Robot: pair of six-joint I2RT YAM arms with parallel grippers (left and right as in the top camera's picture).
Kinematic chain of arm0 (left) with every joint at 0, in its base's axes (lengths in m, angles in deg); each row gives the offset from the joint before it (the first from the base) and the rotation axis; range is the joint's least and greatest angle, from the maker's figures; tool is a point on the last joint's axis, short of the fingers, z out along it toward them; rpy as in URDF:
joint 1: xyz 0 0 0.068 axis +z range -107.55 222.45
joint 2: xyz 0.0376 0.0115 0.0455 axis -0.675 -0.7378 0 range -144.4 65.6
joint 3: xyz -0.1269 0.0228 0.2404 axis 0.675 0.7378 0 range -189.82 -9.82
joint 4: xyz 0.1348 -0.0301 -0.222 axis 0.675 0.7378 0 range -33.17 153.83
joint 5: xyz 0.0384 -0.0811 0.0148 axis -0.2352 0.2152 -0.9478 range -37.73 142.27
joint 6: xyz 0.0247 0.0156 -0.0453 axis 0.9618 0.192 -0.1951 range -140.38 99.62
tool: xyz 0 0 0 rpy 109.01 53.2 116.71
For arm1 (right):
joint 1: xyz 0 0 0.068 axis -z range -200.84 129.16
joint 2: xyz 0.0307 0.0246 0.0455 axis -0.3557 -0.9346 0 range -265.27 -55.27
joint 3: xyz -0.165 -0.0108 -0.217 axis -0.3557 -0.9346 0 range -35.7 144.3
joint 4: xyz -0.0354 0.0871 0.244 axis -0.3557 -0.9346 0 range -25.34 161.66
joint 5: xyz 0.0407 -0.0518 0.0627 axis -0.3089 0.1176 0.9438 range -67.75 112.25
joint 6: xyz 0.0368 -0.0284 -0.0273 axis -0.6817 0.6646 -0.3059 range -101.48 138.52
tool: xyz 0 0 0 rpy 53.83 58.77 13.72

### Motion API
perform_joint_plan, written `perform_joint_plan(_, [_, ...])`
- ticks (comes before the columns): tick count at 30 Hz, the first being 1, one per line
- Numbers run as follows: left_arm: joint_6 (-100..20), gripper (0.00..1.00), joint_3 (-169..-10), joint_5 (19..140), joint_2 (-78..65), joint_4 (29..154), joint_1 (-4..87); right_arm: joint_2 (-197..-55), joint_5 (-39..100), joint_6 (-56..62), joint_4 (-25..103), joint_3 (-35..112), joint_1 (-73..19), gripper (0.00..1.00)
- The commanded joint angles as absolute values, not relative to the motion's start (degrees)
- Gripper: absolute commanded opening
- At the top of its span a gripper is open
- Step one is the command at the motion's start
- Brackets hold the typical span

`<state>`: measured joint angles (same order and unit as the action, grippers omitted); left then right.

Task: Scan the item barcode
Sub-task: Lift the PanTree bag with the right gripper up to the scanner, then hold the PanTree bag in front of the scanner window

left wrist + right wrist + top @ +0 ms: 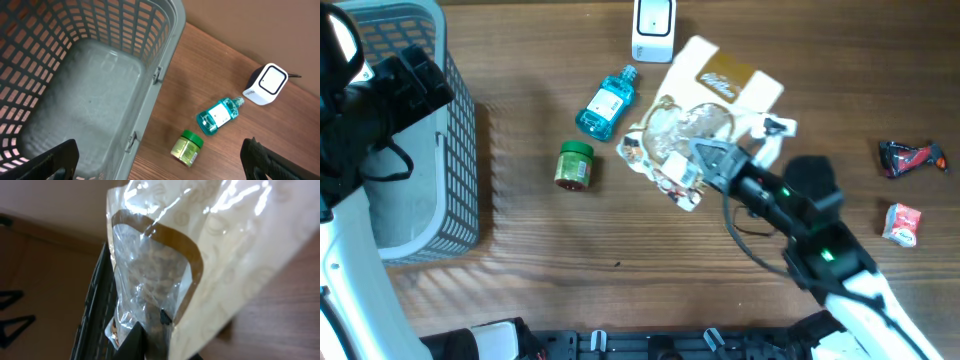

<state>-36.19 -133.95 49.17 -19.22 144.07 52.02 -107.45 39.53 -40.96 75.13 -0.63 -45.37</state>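
The item, a cream snack bag (720, 90) with a clear window, is lifted and tilted just below the white scanner (653, 28) at the table's far edge. My right gripper (705, 160) is shut on the bag's lower clear end. In the right wrist view the bag (200, 240) fills the frame, pinched between the dark fingers (137, 342). A white patch, likely the barcode label, shows on its lower part in the overhead view. My left gripper (415, 75) hovers over the grey basket (460, 150), open with nothing between its fingers (55, 160). The scanner (267, 84) also appears in the left wrist view.
A blue mouthwash bottle (605, 103) and a green-lidded jar (574, 165) lie left of the bag, both also in the left wrist view: bottle (218, 116), jar (187, 147). The basket's rim (165, 50) runs beside them. A dark red packet (910, 157) and a small red-white packet (902, 223) lie at far right.
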Motion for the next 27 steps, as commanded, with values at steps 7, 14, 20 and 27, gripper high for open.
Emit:
perform_joint_plan(7, [-36.3,1.00,-134.4,49.4,-19.3,144.0,52.5,-103.1,30.7,-39.1,69.1,-0.5,-45.3,0.05])
perform_joint_plan(14, [-36.3,1.00,-134.4,49.4,-19.3,144.0,52.5,-117.7,20.4,-26.3,79.9,4.8,-45.3,0.05])
perform_joint_plan(20, [-36.3,1.00,-134.4,49.4,-19.3,144.0,52.5,-144.6,14.6,2.3,80.0,31.5,-45.3,0.05])
perform_joint_plan(27, [-36.3,1.00,-134.4,49.4,-19.3,144.0,52.5,-169.7,2.2,35.0,87.8,61.0,-45.3,0.05])
